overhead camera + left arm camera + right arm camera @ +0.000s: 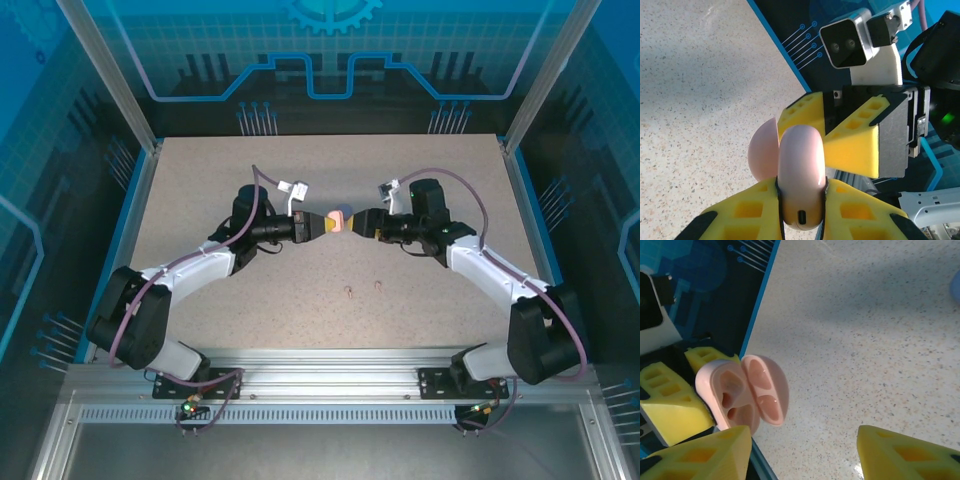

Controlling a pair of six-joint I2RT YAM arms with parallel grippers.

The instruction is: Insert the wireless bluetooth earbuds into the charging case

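Beige speckled table [200, 180] spreads under both arms, backed at twelve o'clock by a blue panel [320, 60] printed with a gear and circuit lines; no letters can be read on it. The left arm [190, 265] reaches in from nine o'clock and the right arm [490, 270] from three o'clock, meeting above the middle of the table.

The left gripper [322, 223] has its yellow fingers clamped on the narrow end of the pink charging case [800, 170], held up off the surface. The right gripper [362, 222] faces it from just beside, its fingers spread wide with nothing between them. The case lid [762, 152] stands hinged open, and in the right wrist view both wells [732, 395] look empty. The earbuds [347, 291] lie on the table at about six o'clock from the case, well apart from both grippers, two specks too small to tell colour.

Risks, as I judge them: the case is smooth and rounded and pinched near one end, so a nudge from the right fingers could twist it or pop it out of the grip. The lid could swing shut if bumped. The buds are tiny against broad fingers; a closing pinch may flick one away or seize it at an angle that will not seat in a well.

No brand or label shows on the case; its only marking is a small port slot [802, 217] at six o'clock.
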